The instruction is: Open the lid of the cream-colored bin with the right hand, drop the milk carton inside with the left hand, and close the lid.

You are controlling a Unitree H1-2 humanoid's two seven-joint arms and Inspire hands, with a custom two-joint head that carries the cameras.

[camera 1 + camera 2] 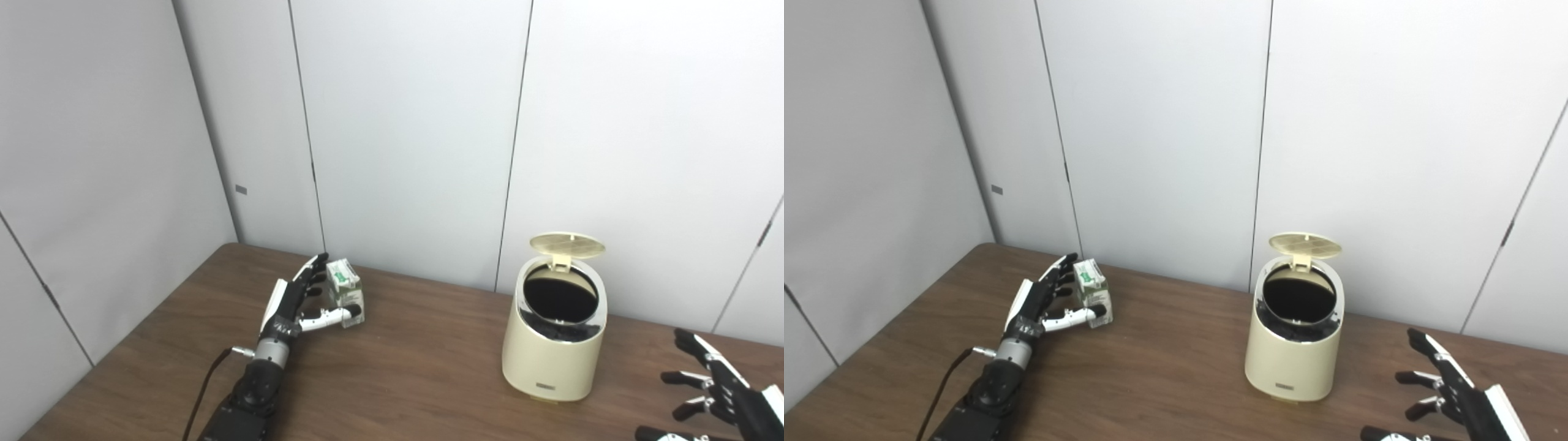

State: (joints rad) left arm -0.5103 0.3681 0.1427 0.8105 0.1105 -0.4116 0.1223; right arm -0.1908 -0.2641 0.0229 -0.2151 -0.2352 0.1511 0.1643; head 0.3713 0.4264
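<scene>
The cream-colored bin [554, 343] stands on the table right of the middle. Its round lid [567, 244] is tipped up at the back, and the dark inside shows. The white and green milk carton [346, 291] stands on the table left of the middle. My left hand [298, 300] is right against the carton, with its fingers stretched along the carton's left side and its thumb across the front. It does not grip the carton yet. My right hand [719, 386] is open with spread fingers, low at the right and well apart from the bin.
The brown wooden table [416, 367] runs up to grey wall panels at the back and left. A black cable [205, 383] trails beside my left forearm. Bare table lies between the carton and the bin.
</scene>
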